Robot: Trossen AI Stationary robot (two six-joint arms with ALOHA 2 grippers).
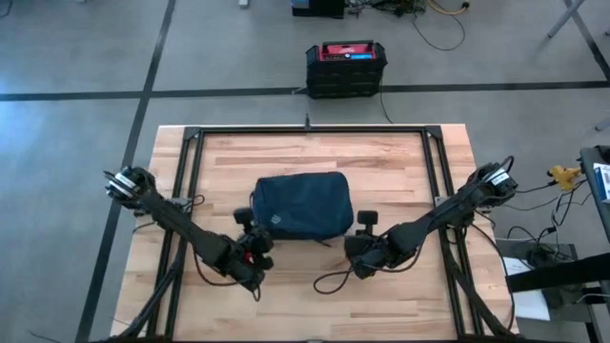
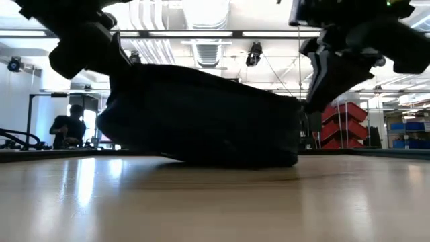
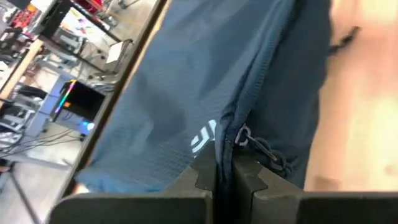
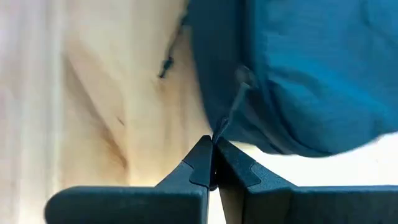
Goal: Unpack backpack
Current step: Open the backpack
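While the backpack lies in the middle of the table, both grippers sit at its near corners. The left gripper is at the bag's near left corner, and its wrist view shows the two fingers pressed together on the fabric edge just beside the zipper pull and the pale logo. The right gripper is at the near right corner; its fingers are pinched tight on a thin cord that runs from their tips up to the bag's edge. From the low camera, the backpack is a dark mound, its left end raised off the wood and its right end resting on it, with the left gripper above one end and the right gripper above the other. A loose strap end lies on the wood beside the bag. Beyond the table's far edge, a black box with a red top stands on the floor. In the room behind, a person sits at a bench.
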